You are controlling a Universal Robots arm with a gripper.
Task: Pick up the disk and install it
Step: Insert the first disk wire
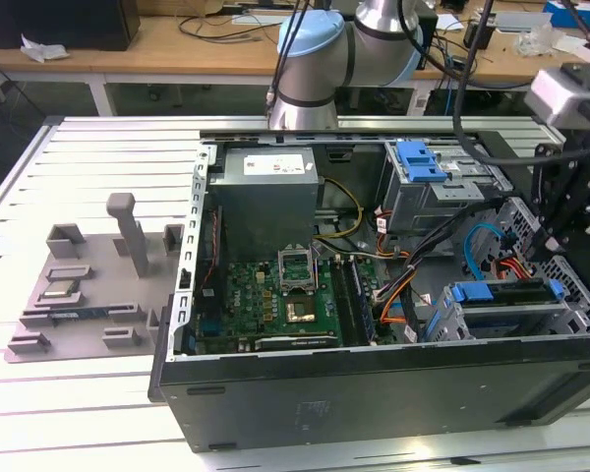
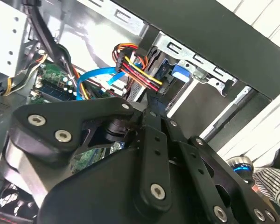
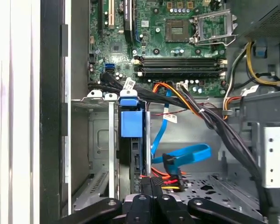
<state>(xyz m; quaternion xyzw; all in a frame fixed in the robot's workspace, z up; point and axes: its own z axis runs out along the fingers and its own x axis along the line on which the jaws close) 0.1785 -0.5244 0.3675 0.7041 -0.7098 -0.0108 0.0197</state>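
The tool sits just behind the disk, which stands upright in its bay; its grip cannot be told.

One open computer case holds one motherboard, one grey power supply and two blue-tabbed drive bays.

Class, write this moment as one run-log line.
task: install disk | disk: on edge inside drive cage | gripper: at cage, close to disk | computer case: open
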